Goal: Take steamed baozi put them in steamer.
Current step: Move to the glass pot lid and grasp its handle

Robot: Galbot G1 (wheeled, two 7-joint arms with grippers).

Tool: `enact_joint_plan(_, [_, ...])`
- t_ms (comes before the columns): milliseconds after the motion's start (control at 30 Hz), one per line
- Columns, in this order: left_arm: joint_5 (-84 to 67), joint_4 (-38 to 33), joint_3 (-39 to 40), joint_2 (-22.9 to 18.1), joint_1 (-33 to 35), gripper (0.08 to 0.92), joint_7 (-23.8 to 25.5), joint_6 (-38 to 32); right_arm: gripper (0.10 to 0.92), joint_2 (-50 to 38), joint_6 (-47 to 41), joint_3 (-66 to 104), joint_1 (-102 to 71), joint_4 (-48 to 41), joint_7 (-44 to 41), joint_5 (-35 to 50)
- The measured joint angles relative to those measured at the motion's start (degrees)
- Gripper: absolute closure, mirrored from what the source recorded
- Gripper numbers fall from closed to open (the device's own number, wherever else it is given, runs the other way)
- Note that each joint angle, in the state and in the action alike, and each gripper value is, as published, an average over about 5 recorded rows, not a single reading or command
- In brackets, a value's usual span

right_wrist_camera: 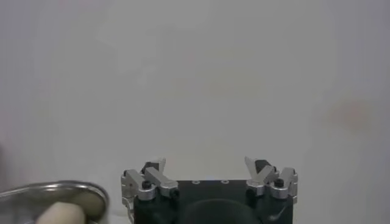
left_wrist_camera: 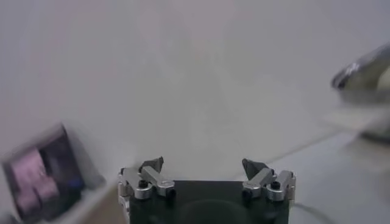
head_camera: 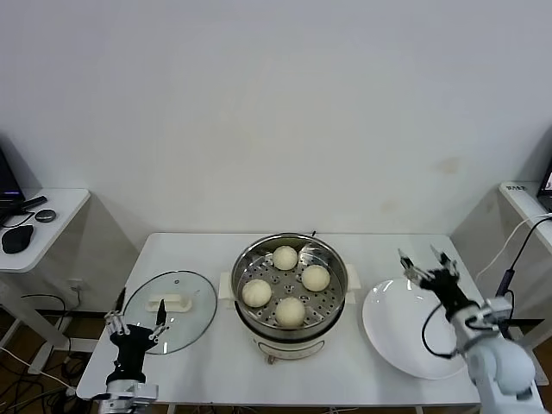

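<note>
The shiny steel steamer (head_camera: pixel 246 259) stands at the table's middle with white side handles. Several cream-white baozi lie on its perforated tray: one at the back (head_camera: pixel 285 257), one at the right (head_camera: pixel 315 278), one at the left (head_camera: pixel 256 293) and one at the front (head_camera: pixel 290 311). My right gripper (head_camera: pixel 426 261) is open and empty, raised above the flat white plate (head_camera: pixel 405 332) to the right of the steamer. My left gripper (head_camera: pixel 135 323) is open and empty at the front left, over the glass lid's near edge. The right wrist view shows the steamer rim (right_wrist_camera: pixel 55 190) and one baozi (right_wrist_camera: pixel 60 213).
A round glass lid (head_camera: pixel 185 315) with a white handle lies left of the steamer. The white plate has nothing on it. A side table with a mouse (head_camera: pixel 17 239) stands at far left. A cable runs by the table's right edge.
</note>
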Motion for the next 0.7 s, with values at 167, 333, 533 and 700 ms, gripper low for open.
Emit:
enact_joint_plan(167, [15.8,5.5,0.0,4.4,-2.7,0.177,-0.5,-2.7,0.203,3.1,1.8,1.9,-4.5,1.3,1.7,-0.8])
enact_joint_plan(333, [25.1,11.6,0.5,7.6,-6.0,0.177,-1.9,-3.4,0.203,5.5,3.1,2.5,-6.9,1.6,3.1,-1.8])
enact_joint_plan(533, [31.2,17.5,1.2,9.2,-9.4,0.177,-4.1,-3.3,0.203,7.8,4.3,2.6,-8.8,1.8,4.1,-3.0])
enact_joint_plan(700, [33.9,21.4,2.0,10.1,-11.8,0.177,-5.2,-3.7,0.203,8.7,4.8,3.1,-9.7,1.7,4.6,-3.7])
